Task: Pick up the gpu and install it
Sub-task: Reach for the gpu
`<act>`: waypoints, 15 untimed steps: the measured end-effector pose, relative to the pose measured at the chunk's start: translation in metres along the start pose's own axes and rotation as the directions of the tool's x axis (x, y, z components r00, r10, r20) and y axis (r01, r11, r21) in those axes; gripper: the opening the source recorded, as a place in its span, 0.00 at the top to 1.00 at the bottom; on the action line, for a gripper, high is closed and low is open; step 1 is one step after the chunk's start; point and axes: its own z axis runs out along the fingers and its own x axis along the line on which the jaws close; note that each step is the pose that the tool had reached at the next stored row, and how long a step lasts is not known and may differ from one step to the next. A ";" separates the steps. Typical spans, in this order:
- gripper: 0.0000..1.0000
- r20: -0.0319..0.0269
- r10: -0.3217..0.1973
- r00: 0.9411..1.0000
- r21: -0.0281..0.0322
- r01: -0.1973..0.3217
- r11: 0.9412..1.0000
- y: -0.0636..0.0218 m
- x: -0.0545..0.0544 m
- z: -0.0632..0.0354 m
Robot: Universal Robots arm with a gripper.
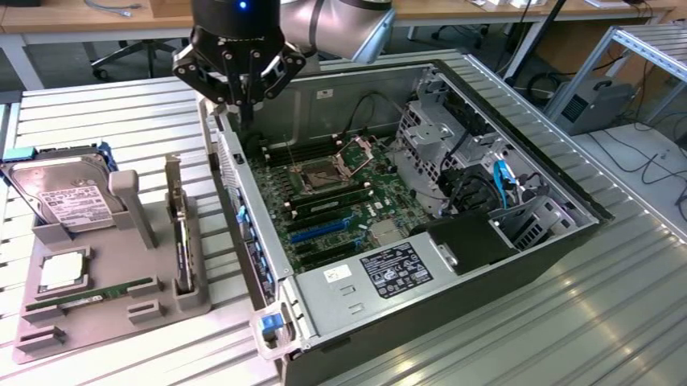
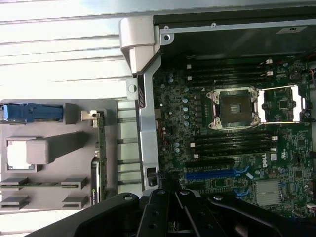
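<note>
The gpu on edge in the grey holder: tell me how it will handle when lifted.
Likely stiff and light: the gpu is a thin flat board. Standing on edge in the grey holder, it could tip if nudged sideways.

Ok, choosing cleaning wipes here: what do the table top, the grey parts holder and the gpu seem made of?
The table top: probably aluminium, silvery ribbed slats with a soft sheen. The parts holder: likely plastic, uniform matte grey with blocky moulded shapes. The gpu: green circuit board, dark cooler of unclear material, silver end bracket that looks like bare metal.
</note>
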 end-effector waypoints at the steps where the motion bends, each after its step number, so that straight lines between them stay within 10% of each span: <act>1: 0.89 0.000 0.000 1.000 0.000 0.000 1.000 0.0000 0.000 0.0000; 15: 0.89 0.000 0.000 1.000 0.000 0.000 1.000 -0.0004 0.005 -0.0001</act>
